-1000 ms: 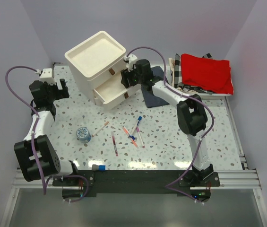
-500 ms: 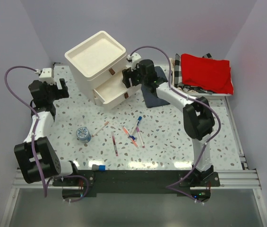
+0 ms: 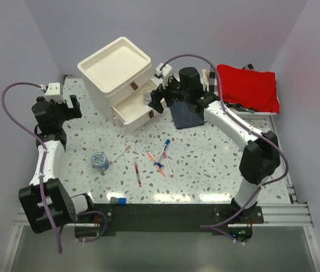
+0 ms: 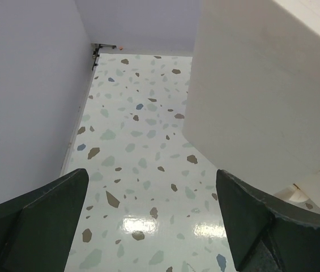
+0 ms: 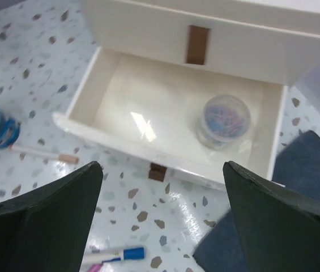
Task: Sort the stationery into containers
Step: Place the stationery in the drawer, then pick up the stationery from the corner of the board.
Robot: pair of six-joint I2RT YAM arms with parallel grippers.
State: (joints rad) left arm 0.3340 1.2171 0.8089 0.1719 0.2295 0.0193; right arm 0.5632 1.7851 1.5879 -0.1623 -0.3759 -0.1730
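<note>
I am holding the right gripper (image 5: 161,167) above the pulled-out drawer (image 5: 80,110) of the cream drawer unit (image 3: 117,73), which is standing toward the far left of the desk (image 3: 216,170). Its fingers are spread wide and are grasping nothing, and a small clear round pot (image 5: 223,119) is lying inside that drawer. The left gripper (image 4: 151,175) is also hanging released beside the unit, near the far left corner. The pens (image 3: 160,158) are lying scattered in the middle of the desk, the blue-white roll (image 3: 99,161) is lying left of them, and the blue-capped stick (image 3: 118,200) is lying at the near edge.
</note>
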